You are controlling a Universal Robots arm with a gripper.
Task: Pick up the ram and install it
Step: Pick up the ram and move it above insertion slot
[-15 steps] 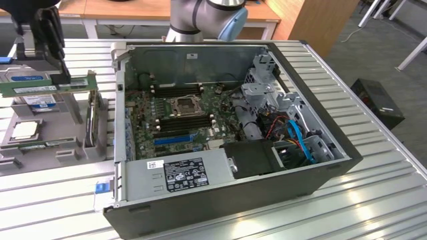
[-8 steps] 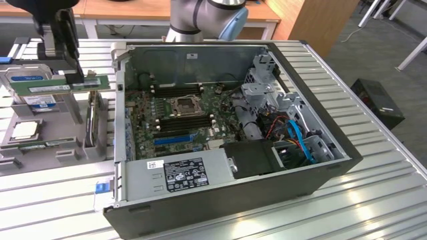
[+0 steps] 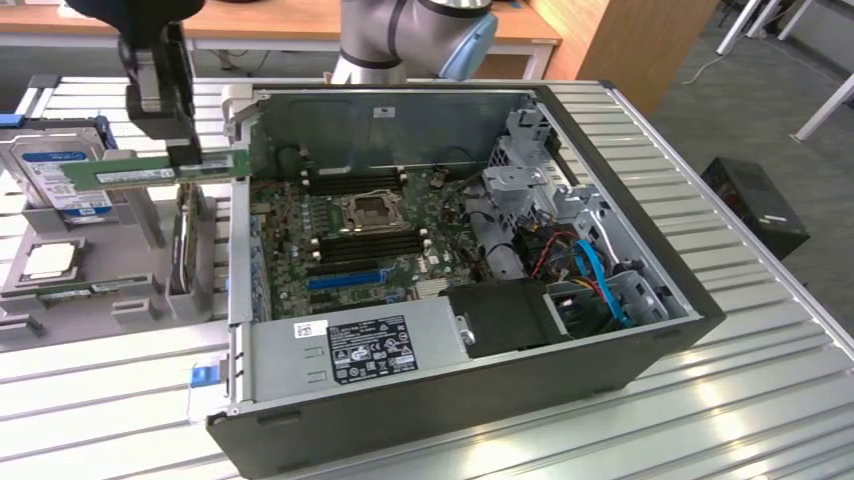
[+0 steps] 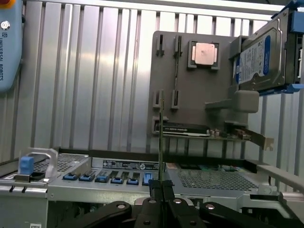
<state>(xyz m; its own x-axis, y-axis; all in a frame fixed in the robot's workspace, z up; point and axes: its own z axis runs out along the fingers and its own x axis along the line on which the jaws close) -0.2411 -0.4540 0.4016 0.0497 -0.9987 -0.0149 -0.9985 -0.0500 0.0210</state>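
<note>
- A ribbed metal counter (image 3: 747, 400) fills the room's foreground, with a wooden desk behind it and grey floor off to the exterior view's right.
- An open computer case (image 3: 534, 400) lies on its side in the middle of the frame, its motherboard (image 3: 347, 250) facing up.
- The long black memory slots (image 3: 350, 180) sit either side of the processor socket, and a blue expansion slot (image 3: 350, 277) lies below them.
- In the upper left of the exterior view, the jaws are clenched on the ram (image 3: 127, 173).
- The green stick hangs level and lengthwise in the air, just outside the case's wall and apart from the slots.
- From the wrist view the ram (image 4: 162, 137) shows edge-on, a thin line rising straight from between the jaws.
- Under it, at the exterior view's left, a grey parts tray (image 3: 80, 300) carries a hard drive (image 3: 60, 170) and a processor chip (image 3: 51, 262).
- The arm (image 3: 400, 30) stands behind the case at the top of the frame.
</note>
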